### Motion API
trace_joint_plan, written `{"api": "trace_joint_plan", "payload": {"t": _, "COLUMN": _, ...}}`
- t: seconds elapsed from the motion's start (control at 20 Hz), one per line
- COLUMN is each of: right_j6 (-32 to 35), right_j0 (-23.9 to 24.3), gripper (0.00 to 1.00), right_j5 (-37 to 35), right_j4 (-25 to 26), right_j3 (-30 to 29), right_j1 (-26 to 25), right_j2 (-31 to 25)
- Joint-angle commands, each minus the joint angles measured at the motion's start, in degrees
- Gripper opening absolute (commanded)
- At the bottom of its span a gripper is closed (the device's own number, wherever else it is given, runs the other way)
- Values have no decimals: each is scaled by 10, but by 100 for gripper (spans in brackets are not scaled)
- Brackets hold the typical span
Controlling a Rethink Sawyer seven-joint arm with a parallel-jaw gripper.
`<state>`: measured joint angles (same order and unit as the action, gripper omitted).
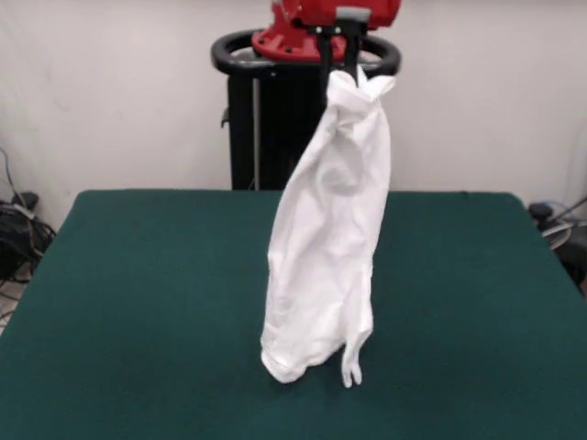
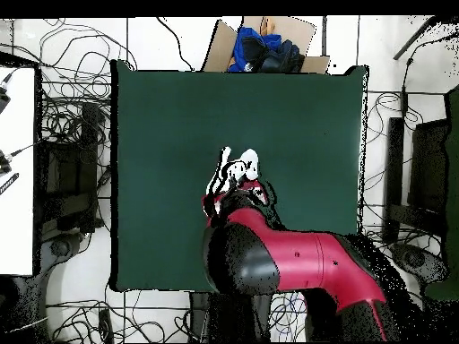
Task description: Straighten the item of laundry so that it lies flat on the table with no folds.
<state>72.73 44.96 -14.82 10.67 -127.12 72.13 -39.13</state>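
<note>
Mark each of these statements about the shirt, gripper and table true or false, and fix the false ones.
1. The gripper holds the white T-shirt up by its top end. True.
2. The T-shirt lies flat on the green table. False: it hangs in a tall bunched column, only its bottom end at the tabletop.
3. The shirt's printed front faces the front camera. False: only plain white cloth shows.
4. A cardboard box holding blue cloth sits beyond one table edge. True.

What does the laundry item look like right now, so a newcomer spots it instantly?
Start at the dark green table. Over its middle, the hand holds up a white shirt by its top, its hem brushing the table. It is the only white, hanging thing there.
</note>
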Motion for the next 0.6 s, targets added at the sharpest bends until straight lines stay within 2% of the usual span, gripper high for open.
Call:
{"api": "trace_joint_plan", "payload": {"t": 0.05, "right_j6": 51, "right_j0": 46, "gripper": 0, "right_j5": 53, "right_j4": -24, "right_j3": -84, "right_j1": 25, "right_j2": -157}}
{"api": "trace_joint_plan", "payload": {"t": 0.1, "right_j6": 62, "right_j0": 59, "gripper": 0, "right_j5": 68, "right_j4": -21, "right_j3": -87, "right_j1": 25, "right_j2": -174}}
{"api": "trace_joint_plan", "payload": {"t": 0.2, "right_j6": 95, "right_j0": 97, "gripper": 0, "right_j5": 109, "right_j4": -17, "right_j3": -95, "right_j1": 25, "right_j2": -232}}
{"api": "trace_joint_plan", "payload": {"t": 0.25, "right_j6": 113, "right_j0": 125, "gripper": 0, "right_j5": 127, "right_j4": -20, "right_j3": -98, "right_j1": 31, "right_j2": -277}}
{"api": "trace_joint_plan", "payload": {"t": 0.35, "right_j6": 141, "right_j0": 159, "gripper": 0, "right_j5": 155, "right_j4": -21, "right_j3": -97, "right_j1": 41, "right_j2": -327}}
{"api": "trace_joint_plan", "payload": {"t": 0.45, "right_j6": 148, "right_j0": 151, "gripper": 0, "right_j5": 163, "right_j4": -18, "right_j3": -90, "right_j1": 48, "right_j2": -304}}
{"api": "trace_joint_plan", "payload": {"t": 0.55, "right_j6": 134, "right_j0": 184, "gripper": 0, "right_j5": 142, "right_j4": -31, "right_j3": -89, "right_j1": 39, "right_j2": -353}}
{"api": "trace_joint_plan", "payload": {"t": 0.6, "right_j6": 136, "right_j0": 183, "gripper": 0, "right_j5": 145, "right_j4": -30, "right_j3": -93, "right_j1": 37, "right_j2": -354}}
